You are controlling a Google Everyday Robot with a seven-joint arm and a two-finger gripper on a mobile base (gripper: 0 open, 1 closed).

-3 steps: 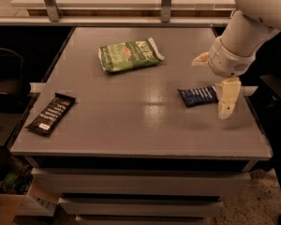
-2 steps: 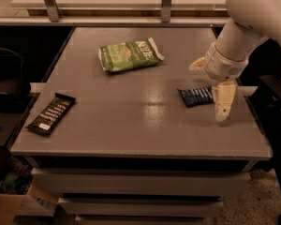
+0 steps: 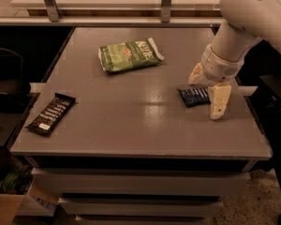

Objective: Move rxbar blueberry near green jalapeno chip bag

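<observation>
The rxbar blueberry [image 3: 195, 96] lies unmoved at the table's [image 3: 131, 125] right side, well apart from the green jalapeno chip bag [image 3: 129, 55]. The gripper [image 3: 207, 88] has edged leftward, its spread fingers straddling the bar's right end and holding nothing.

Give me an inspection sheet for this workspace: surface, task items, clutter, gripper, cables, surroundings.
Surface: grey table top, flat, glare patches near the middle.
Job's things: rxbar blueberry lies flat at the right side; green jalapeno chip bag lies at the back centre, well apart from the bar.
Clutter: black-brown wrapped bar at the front left edge.
Gripper: gripper low over the rxbar blueberry's right end, fingers apart, one on each side; contact cannot be told.
Cables: nothing seen.
Surroundings: metal rail posts behind the table, cardboard box on the floor at left.
</observation>
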